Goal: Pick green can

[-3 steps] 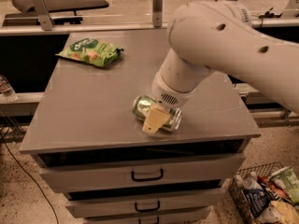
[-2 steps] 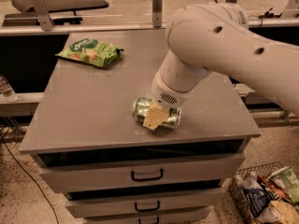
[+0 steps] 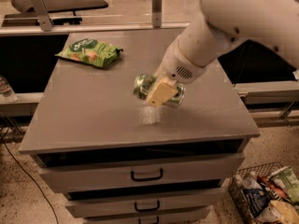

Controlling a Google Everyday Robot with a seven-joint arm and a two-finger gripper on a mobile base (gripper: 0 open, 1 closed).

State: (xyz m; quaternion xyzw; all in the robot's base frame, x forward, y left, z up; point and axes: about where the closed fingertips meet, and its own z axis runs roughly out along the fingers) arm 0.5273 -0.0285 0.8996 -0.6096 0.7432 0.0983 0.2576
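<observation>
The green can (image 3: 142,86) lies on its side between the fingers of my gripper (image 3: 160,93), in the middle of the camera view. The gripper is shut on the can and holds it a little above the grey table top (image 3: 93,111). A tan finger pad (image 3: 161,91) covers the can's middle, so only its shiny green ends show. The white arm reaches down to it from the upper right.
A flat green snack bag (image 3: 91,52) lies at the table's back left. The table is a cabinet with drawers (image 3: 147,175) in its front. A wire basket of packets (image 3: 264,196) stands on the floor at the lower right. A bottle (image 3: 5,88) stands at the far left.
The gripper has risen with the can in it. The can rested on the table top before and now hangs above it.
</observation>
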